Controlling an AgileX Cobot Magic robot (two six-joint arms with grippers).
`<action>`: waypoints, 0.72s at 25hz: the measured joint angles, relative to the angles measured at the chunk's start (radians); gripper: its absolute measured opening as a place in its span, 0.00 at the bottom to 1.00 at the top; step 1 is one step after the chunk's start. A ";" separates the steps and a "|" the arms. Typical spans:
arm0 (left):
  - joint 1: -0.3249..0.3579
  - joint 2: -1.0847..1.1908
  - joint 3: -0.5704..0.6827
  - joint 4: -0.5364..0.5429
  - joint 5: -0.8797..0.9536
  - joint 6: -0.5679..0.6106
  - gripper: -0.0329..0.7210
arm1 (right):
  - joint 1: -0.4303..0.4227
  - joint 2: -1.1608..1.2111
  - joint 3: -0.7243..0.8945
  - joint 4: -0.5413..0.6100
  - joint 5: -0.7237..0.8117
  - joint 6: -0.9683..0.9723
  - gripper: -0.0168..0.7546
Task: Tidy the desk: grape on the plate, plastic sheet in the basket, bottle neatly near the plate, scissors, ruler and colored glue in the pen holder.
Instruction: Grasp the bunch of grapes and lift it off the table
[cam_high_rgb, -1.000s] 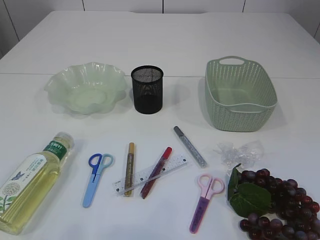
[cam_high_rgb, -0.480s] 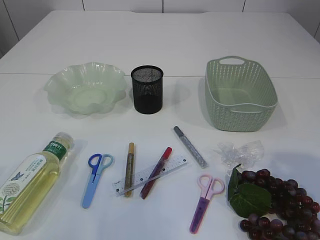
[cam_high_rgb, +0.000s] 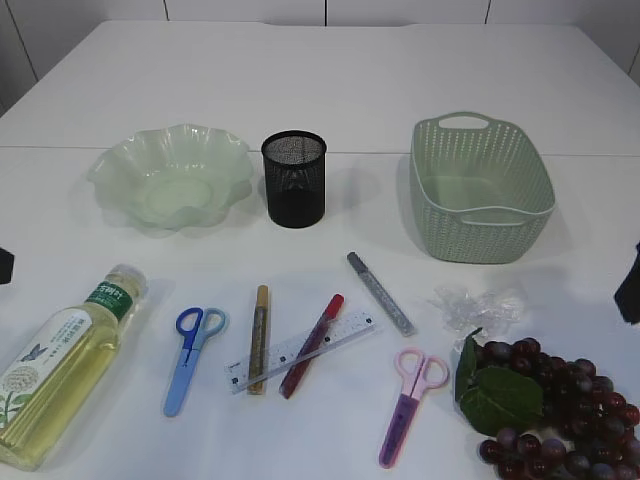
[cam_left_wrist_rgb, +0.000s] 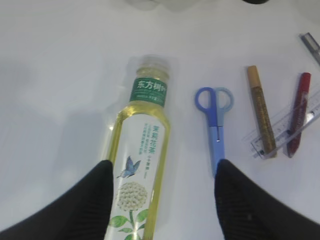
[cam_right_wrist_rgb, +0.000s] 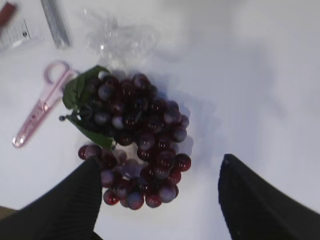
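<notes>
My left gripper (cam_left_wrist_rgb: 162, 167) hangs open above the lying bottle (cam_left_wrist_rgb: 141, 155) of yellow liquid, touching nothing. Over the dark grape (cam_right_wrist_rgb: 137, 132) bunch my right gripper (cam_right_wrist_rgb: 160, 170) stands open and empty. The crumpled plastic sheet (cam_high_rgb: 478, 305) lies just behind the grape (cam_high_rgb: 550, 410). Blue scissors (cam_high_rgb: 193, 355), pink scissors (cam_high_rgb: 410, 400), a clear ruler (cam_high_rgb: 345, 328) and gold (cam_high_rgb: 259, 335), red (cam_high_rgb: 312, 343) and silver (cam_high_rgb: 380, 292) glue sticks lie across the table's front. Further back stand the green plate (cam_high_rgb: 128, 160), black mesh pen holder (cam_high_rgb: 294, 180) and green basket (cam_high_rgb: 480, 230).
Dark tips of the arms show at the left edge (cam_high_rgb: 4, 266) and right edge (cam_high_rgb: 630, 288) of the exterior view. The white table stretches far behind the three containers.
Dark parts of both arms have come into the exterior view at its left and right edges. Nothing on the table has moved.
</notes>
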 joint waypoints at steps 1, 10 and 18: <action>-0.015 0.014 -0.025 0.000 0.014 0.008 0.67 | 0.005 0.033 0.000 0.002 0.015 -0.017 0.75; -0.157 0.109 -0.172 -0.004 0.173 0.031 0.67 | 0.105 0.234 -0.004 -0.007 -0.005 -0.188 0.75; -0.175 0.110 -0.174 -0.006 0.190 0.034 0.67 | 0.142 0.380 -0.006 -0.047 -0.114 -0.257 0.75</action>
